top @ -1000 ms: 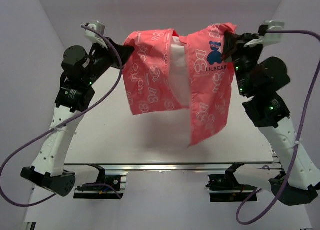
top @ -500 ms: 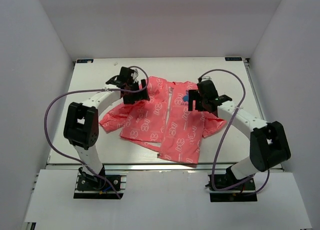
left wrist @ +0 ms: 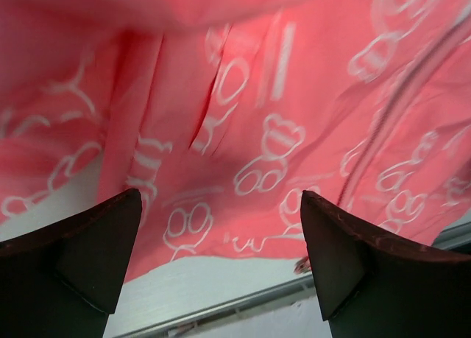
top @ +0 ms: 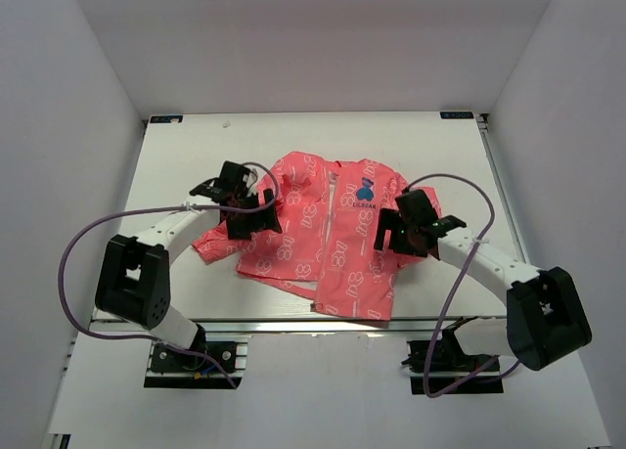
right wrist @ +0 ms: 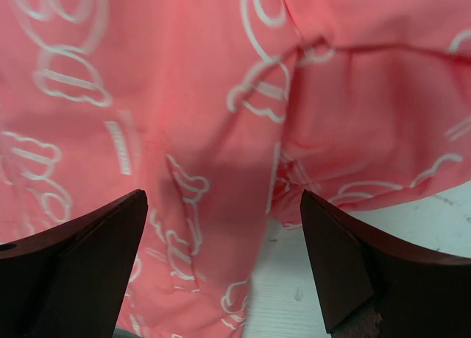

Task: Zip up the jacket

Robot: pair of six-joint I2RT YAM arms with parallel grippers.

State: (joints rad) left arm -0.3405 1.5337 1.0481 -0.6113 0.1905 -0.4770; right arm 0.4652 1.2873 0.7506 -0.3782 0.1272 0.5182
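Standing wide apart, the dark fingers [left wrist: 88,257] of the left gripper [top: 256,217] held nothing. In the left wrist view, coral-pink cloth printed with white bear outlines filled the space beyond the gap between them. The right gripper [top: 389,236] was spread just as wide and was also empty, and its wrist view showed the same printed fabric and a corner of white table beyond its tips. From above, the left gripper hung over the jacket [top: 313,239] near its left sleeve, and the right gripper over the chest panel beside the right sleeve. The jacket lay front up near the middle of the table [top: 186,151], collar toward the far edge and sleeves out to the sides. A pale strip showed between the two front panels. A dark blue emblem [top: 364,192] sat on the right panel.
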